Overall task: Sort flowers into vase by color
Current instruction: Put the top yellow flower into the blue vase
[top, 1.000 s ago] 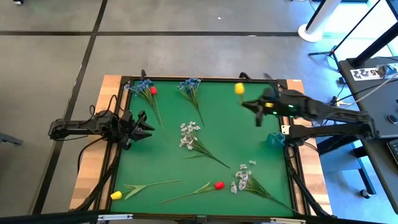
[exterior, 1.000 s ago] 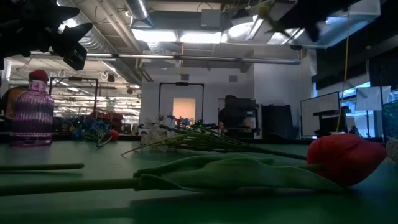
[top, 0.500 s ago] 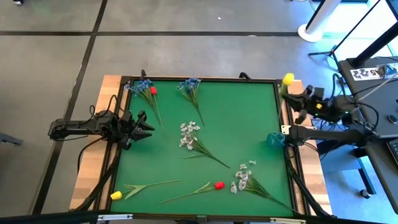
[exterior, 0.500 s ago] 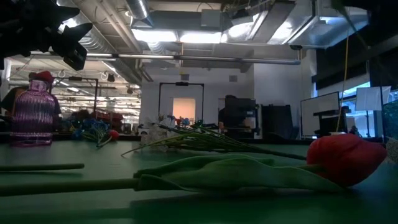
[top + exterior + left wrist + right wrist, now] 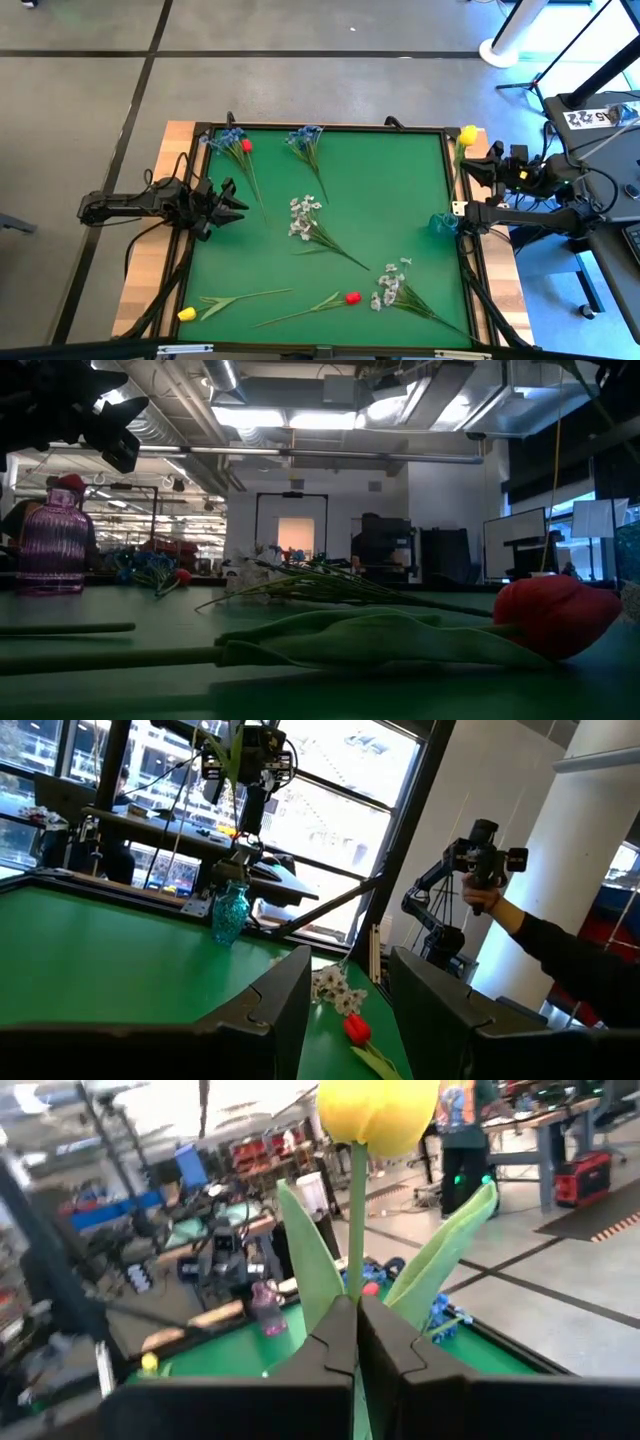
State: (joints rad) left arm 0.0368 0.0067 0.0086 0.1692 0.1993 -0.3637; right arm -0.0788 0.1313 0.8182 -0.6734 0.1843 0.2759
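The right tool [image 5: 478, 166] grips a yellow tulip [image 5: 375, 1112] by its stalk — fingers [image 5: 330, 1345] closed tight on it — holding it upright at the worktop's [image 5: 380, 200] far right edge, above the teal vase [image 5: 441, 222]. The left tool [image 5: 232, 200] hovers open at the left edge, empty — the remaining flowers [image 5: 305, 218] lie scattered on the green worktop.

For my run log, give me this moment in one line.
right claw: shut on yellow tulip, near teal vase | left claw: open, idle at left edge

Seemingly eight flowers [image 5: 318, 228]; two vases [image 5: 441, 223].
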